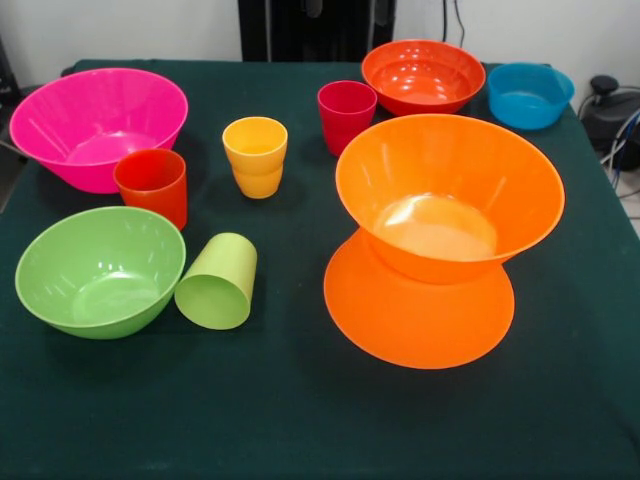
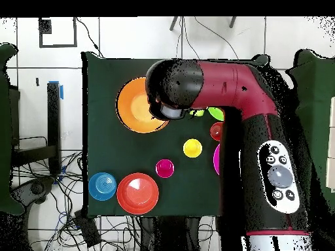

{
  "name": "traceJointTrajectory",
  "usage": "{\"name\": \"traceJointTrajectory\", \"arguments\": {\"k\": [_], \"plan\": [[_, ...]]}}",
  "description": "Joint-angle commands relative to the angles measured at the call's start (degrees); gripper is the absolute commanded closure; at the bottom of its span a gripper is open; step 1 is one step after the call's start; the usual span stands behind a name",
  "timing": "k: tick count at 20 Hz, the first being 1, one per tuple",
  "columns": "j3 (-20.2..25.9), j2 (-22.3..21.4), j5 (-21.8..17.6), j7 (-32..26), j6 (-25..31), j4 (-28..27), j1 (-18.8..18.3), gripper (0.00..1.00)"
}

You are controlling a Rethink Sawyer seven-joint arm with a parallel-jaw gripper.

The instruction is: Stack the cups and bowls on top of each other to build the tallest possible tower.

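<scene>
The tower so far is two large orange bowls on the right of the worktop in the front view: the lower orange bowl sits rim down, and the upper orange bowl stands upright on its base. Behind it are the magenta-red cup, the round red-orange bowl and the small blue bowl. The yellow-orange cup stands upright near the middle. To the left, the red-orange cup stands just in front of the large pink bowl. The lime green bowl sits at the front left, with the lime green cup lying on its side just beside it. Overhead, the arm reaches over the worktop, covering the cups on that side. End effector: fingers not seen in either view, state cannot be told.
</scene>
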Motion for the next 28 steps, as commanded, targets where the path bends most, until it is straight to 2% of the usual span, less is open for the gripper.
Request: {"name": "traceJointTrajectory", "arguments": {"k": [1,3,10,15,18,23,28], "plan": [[-0.2,3.8,-3.1,0.1,-0.9,-3.6,1.9,0.0],[-0.2,4.3,-3.0,0.3,-1.9,-3.3,1.8,0.0],[-0.2,5.4,-3.0,-1.1,-0.1,-5.3,1.4,0.0],[-1.6,7.1,-3.5,3.0,-4.0,-5.2,2.4,0.0],[-1.8,8.1,-3.0,3.8,-4.3,-5.4,2.5,0.0],[-1.7,11.8,-3.2,2.0,0.9,-9.1,2.7,0.0],[-2.1,13.1,-3.3,1.7,0.9,-10.6,3.1,0.0]]}}
